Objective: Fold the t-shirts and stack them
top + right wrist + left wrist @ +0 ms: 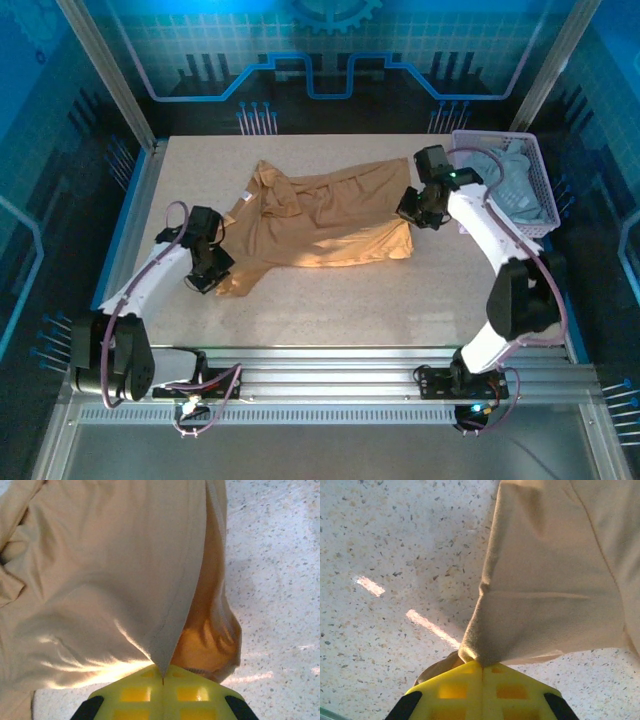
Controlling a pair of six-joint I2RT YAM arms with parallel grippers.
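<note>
The left gripper [212, 278] is pinching the near-left corner of the soft tan-orange cloth t-shirt [320, 225], lying rumpled mid-table; the right gripper [415, 212] is clamping its right edge. Both bites are looking thin, so uneven pulling is risking a slip.

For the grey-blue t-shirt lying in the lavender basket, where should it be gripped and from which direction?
Grip the bunched cloth of the grey-blue t-shirt near the middle of the basket, coming straight down from above: its mesh walls block any sideways approach, and the crumpled heap should offer folds to pinch. The right end effector, now shut on the tan t-shirt, sits nearest.
</note>
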